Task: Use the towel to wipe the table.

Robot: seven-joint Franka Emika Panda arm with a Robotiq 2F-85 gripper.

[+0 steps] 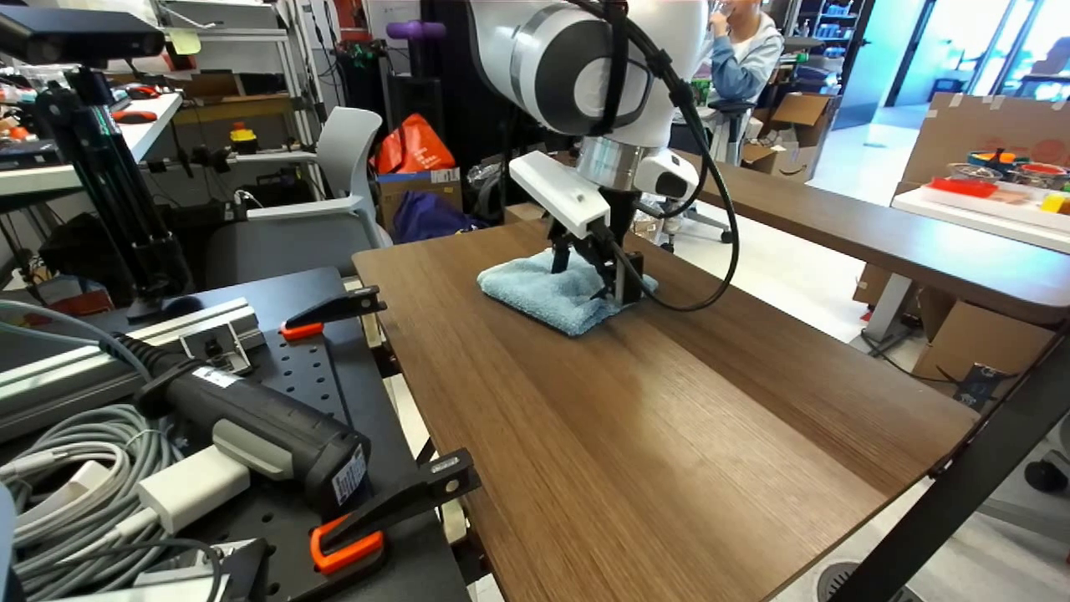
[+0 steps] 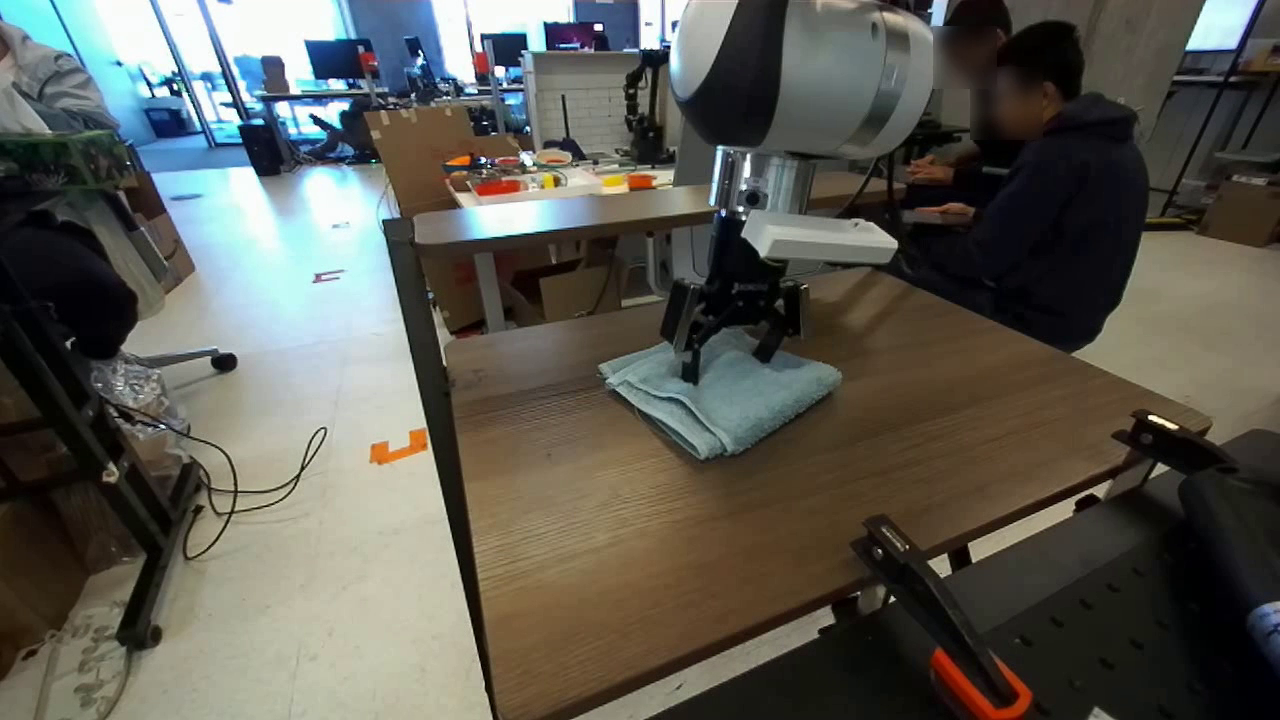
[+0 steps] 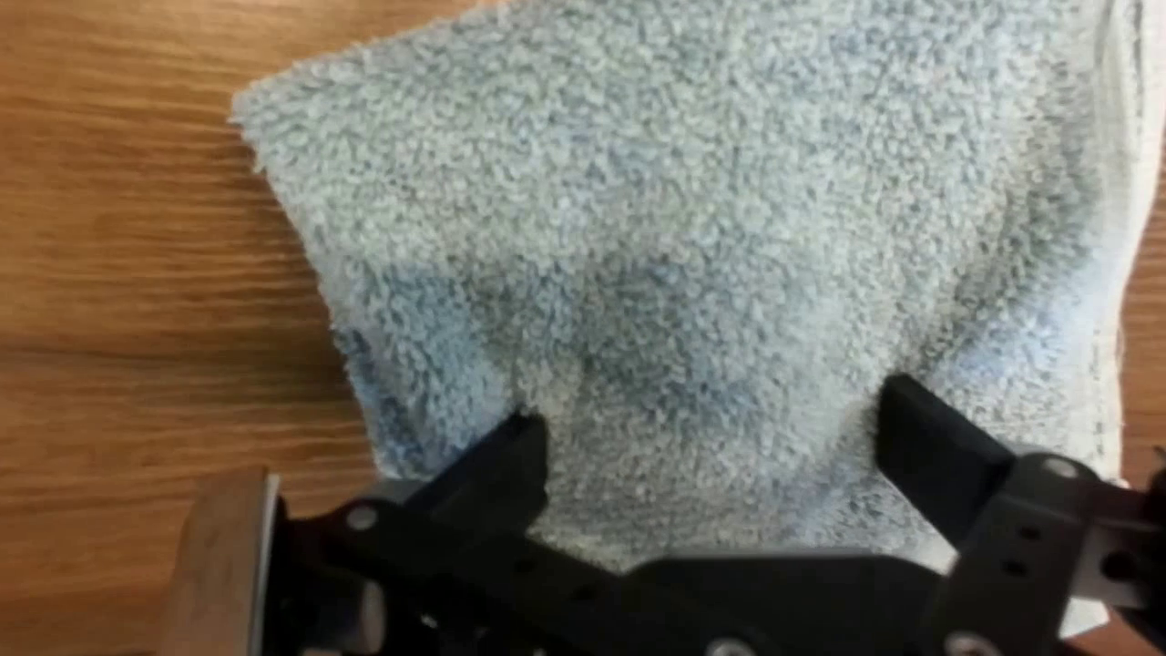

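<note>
A light blue folded towel lies on the brown wooden table. It shows in both exterior views, on the table's far part. In the wrist view the towel fills most of the picture, with bare table at the left. My gripper points down over the towel, and its fingertips touch the cloth. In the wrist view the gripper's fingers stand wide apart, with towel surface between them. The gripper is open. The cloth looks slightly dented around the fingers.
A black perforated bench adjoins one table edge. Clamps with orange handles reach over that edge. A scanner-like black tool and coiled cables lie on the bench. A black post stands at the table's end. People sit behind the table.
</note>
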